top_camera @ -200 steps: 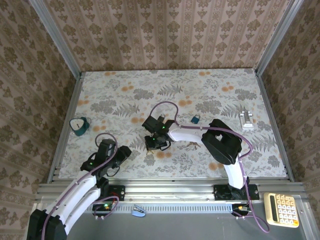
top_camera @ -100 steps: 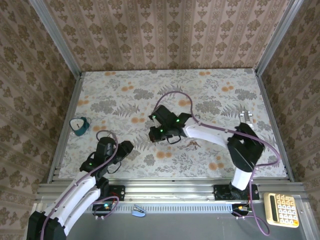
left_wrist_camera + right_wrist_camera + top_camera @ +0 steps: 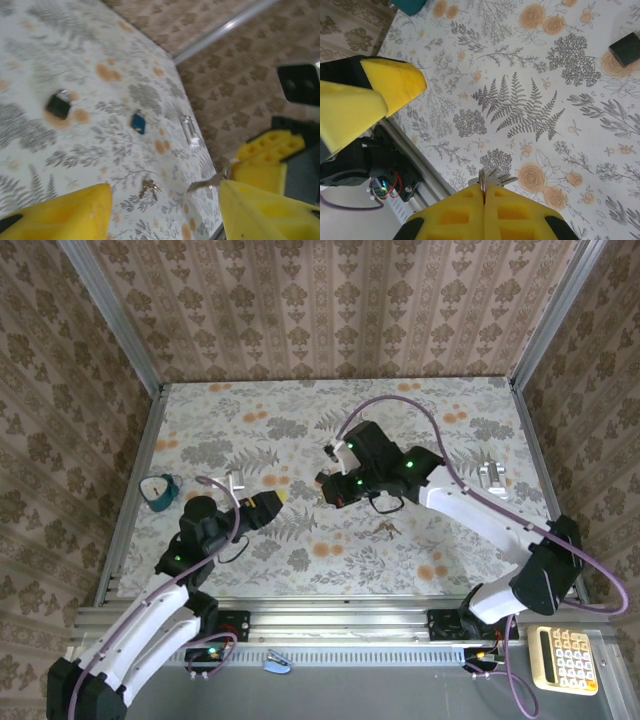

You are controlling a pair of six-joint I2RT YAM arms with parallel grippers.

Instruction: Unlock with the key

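Since a second ago the right gripper [image 3: 483,192] has risen well up off the table, and the left gripper [image 3: 268,502] has come forward toward it. The small silver key bunch [image 3: 490,176] is pinched by its ring between the right gripper's yellow foam pads, which are pressed together on it. The key blades poke out past the pad tips over the floral table cover [image 3: 420,410]. The left gripper faces it from nearby, its two yellow fingers spread apart with nothing between them. The small blue padlock [image 3: 138,122] lies flat on the cover, apart from both grippers, between a small black square block [image 3: 58,106] and a silver metal latch plate [image 3: 493,478]. Near the padlock, a second small cluster of metal keys [image 3: 150,187] lies loose on the cover. A teal object [image 3: 158,490] rests near the table's left edge, well apart from the rest.
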